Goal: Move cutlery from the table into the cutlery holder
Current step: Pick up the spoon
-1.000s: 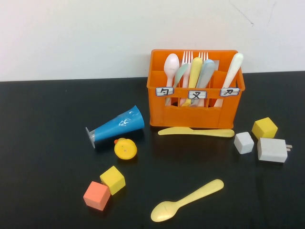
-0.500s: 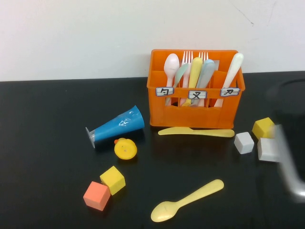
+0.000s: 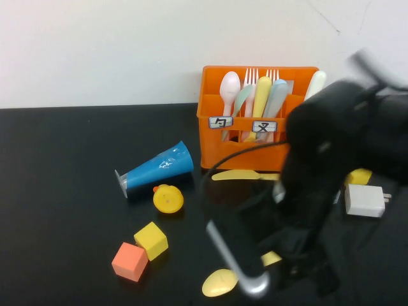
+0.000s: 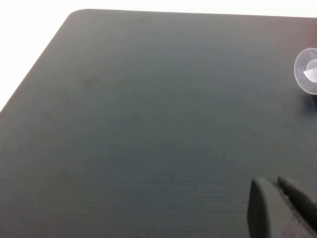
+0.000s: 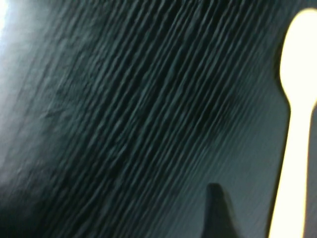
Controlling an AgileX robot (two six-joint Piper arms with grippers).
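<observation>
R gripper (image 3: 280, 280) low, front-right; L gripper (image 4: 280, 208) parked.

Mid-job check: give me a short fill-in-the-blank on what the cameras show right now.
1. The yellow spoon lies on the ___ table.
2. The crate holding cutlery is coloured ___.
3. The ___ arm's end effector hangs over the spoon.
4. Next to the pink cube sits a ___ cube.

Missing words: black; orange; right; yellow

Right arm (image 3: 338, 172) blurred, hiding spoon (image 3: 220, 282) handle.
</observation>
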